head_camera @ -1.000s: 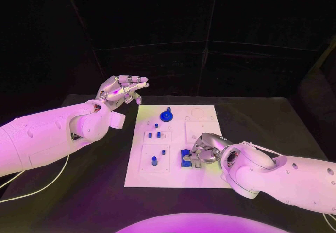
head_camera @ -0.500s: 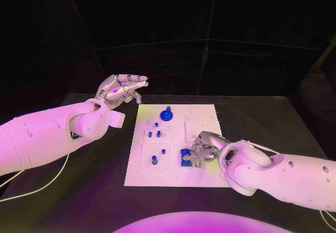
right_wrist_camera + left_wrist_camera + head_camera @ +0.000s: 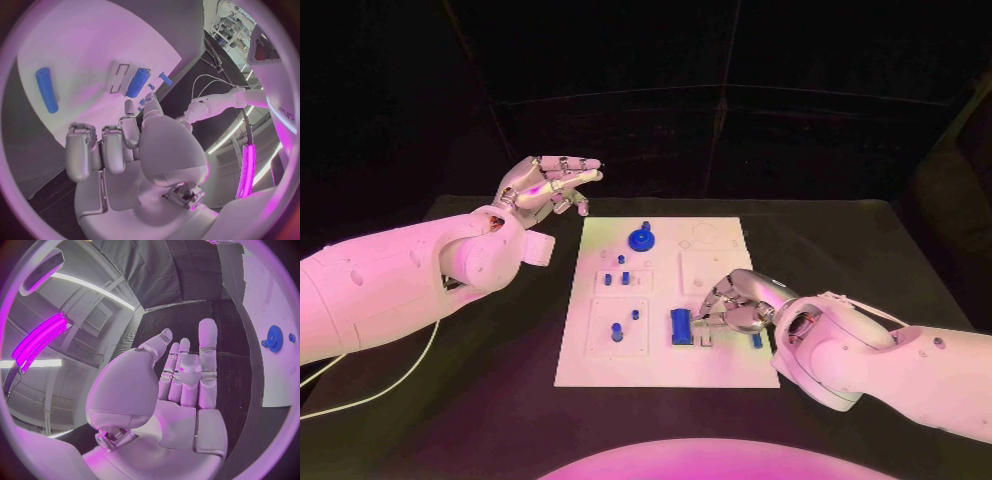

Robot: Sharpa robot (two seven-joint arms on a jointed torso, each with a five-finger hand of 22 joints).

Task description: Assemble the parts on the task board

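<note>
The white task board (image 3: 718,372) lies mid-table. A blue cylinder (image 3: 681,326) lies in a rectangular slot (image 3: 137,82) on the board's near half. A second, loose blue cylinder (image 3: 756,340) lies flat on the bare board (image 3: 45,90). My right hand (image 3: 733,305) hovers between the two with its fingers (image 3: 94,150) bent down toward the board, holding nothing. A blue gear (image 3: 642,238) stands at the board's far end (image 3: 274,337). My left hand (image 3: 548,185) is raised beyond the board's far left corner, its palm (image 3: 181,385) empty and fingers extended.
Small blue pegs (image 3: 620,280) stand in the left-hand blocks of the board, with more (image 3: 619,331) nearer me. A white cable (image 3: 387,385) trails over the black table (image 3: 488,370) under my left arm. Bare board (image 3: 81,45) stretches beyond the right hand.
My right hand has shifted to the right, uncovering the blue cylinder in its slot. A loose blue cylinder now lies to the right of the hand. The left hand has barely moved.
</note>
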